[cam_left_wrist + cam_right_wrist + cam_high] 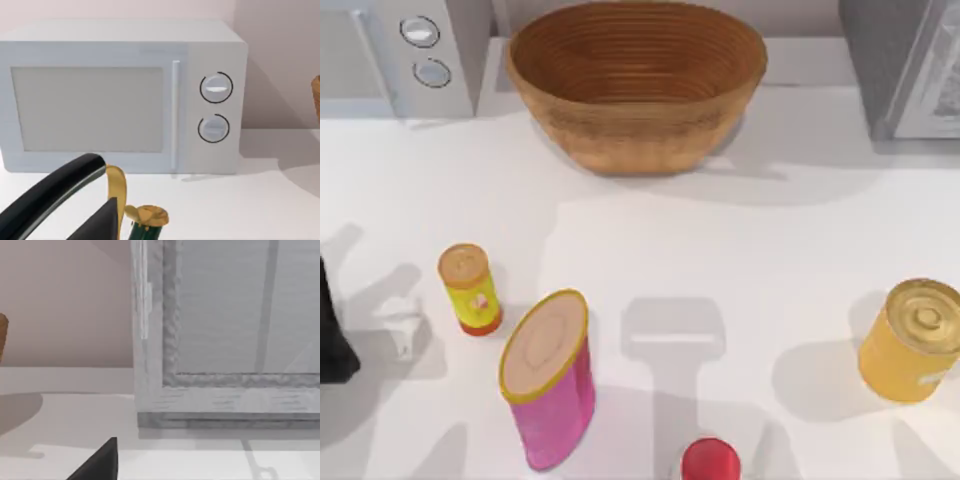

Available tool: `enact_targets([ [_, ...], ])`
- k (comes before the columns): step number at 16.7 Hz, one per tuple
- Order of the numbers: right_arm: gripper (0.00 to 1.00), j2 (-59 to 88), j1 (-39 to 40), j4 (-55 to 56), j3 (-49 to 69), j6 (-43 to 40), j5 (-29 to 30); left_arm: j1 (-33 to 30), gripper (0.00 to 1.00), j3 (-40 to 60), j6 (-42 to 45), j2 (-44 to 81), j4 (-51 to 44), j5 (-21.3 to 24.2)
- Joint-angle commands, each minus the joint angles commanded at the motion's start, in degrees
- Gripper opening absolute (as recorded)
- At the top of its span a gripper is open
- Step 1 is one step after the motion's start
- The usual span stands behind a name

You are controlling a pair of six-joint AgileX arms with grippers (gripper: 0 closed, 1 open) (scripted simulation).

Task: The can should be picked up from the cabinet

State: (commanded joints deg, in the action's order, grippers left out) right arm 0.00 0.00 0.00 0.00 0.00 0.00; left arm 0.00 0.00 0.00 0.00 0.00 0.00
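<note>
Tabletop (740, 250), white and smooth, lies open across its middle, bounded at twelve o'clock by a ribbed woven basket (636, 80), at eleven by a boxy white microwave (405, 50) with two round dials, and at one by a grey cabinet (905, 65) with a speckled frame. Cylinders ring the near half: a pink canister (552, 385) with a tan lid at seven, the gold metal can (912, 340) at four near the right edge, a small yellow can (470, 288) at nine, a red cap (710, 460) at six. Left arm (332, 335) sits at the left edge; whether either claw is wide or narrow I cannot tell.
</note>
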Motion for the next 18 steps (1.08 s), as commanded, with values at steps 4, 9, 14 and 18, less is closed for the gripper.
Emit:
enact_targets([
  [4, 1.0, 1.8, 0.3, -0.6, 1.8, 0.0, 0.3, 0.0, 1.0, 0.0, 0.0, 0.0, 0.0, 0.0],
  [9, 1.0, 14.6, 2.1, -4.5, 17.0, 0.3, 2.2, 0.0, 1.0, 0.0, 0.0, 0.0, 0.0, 0.0],
  [14, 1.0, 34.4, 4.7, -10.8, 43.3, 0.6, 5.3, 0.0, 1.0, 0.0, 0.0, 0.0, 0.0, 0.0],
  [18, 1.0, 51.2, 7.0, -16.2, 66.0, 0.7, 7.8, 0.0, 1.0, 0.0, 0.0, 0.0, 0.0, 0.0],
])
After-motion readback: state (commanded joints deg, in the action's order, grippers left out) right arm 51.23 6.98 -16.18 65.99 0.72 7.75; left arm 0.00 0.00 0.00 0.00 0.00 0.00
